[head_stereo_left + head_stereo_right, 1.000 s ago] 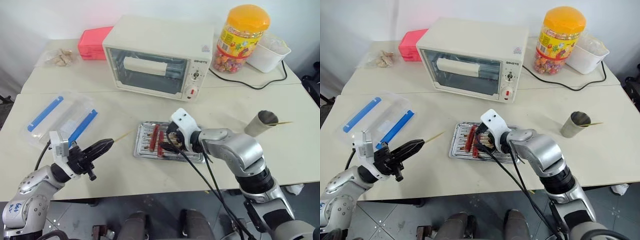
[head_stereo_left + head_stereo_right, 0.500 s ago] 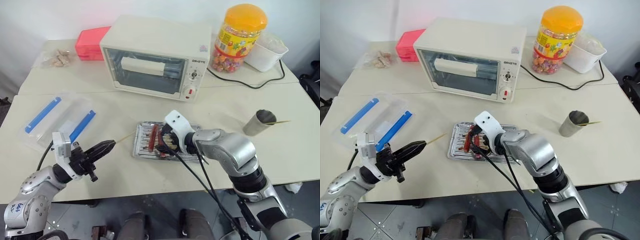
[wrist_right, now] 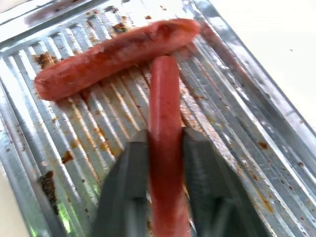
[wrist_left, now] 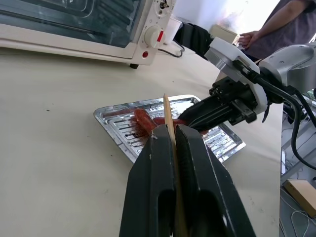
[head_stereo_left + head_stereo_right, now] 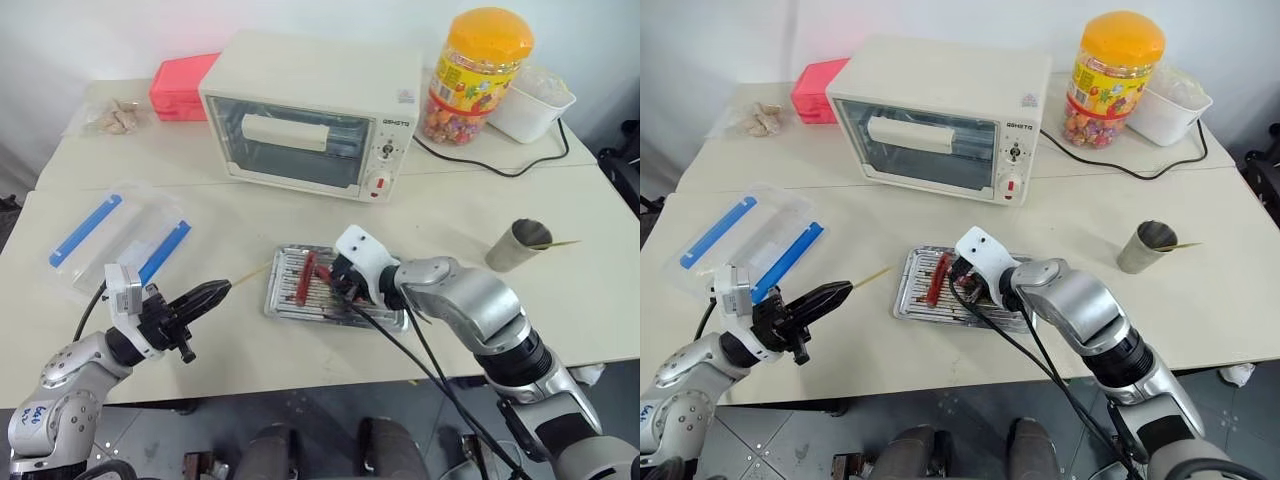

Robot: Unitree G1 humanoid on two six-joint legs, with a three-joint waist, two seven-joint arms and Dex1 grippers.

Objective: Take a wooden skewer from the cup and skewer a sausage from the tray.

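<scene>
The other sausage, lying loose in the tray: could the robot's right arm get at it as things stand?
Probably not yet: the right tool is shut on one sausage. The other sausage lies uncovered just beyond it in the tray.

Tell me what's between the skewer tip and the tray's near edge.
Bare tabletop only, in the left eye view: nothing sits between the wooden skewer held in the left gripper and the tray.

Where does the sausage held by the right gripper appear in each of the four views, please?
Left eye: the sausage is mid-tray, under the right gripper.
Right eye: sausage at the same spot, right of the loose one.
Left wrist, just behind the skewer.
Right wrist, between the fingers.
Shared landmark: the tray.
</scene>
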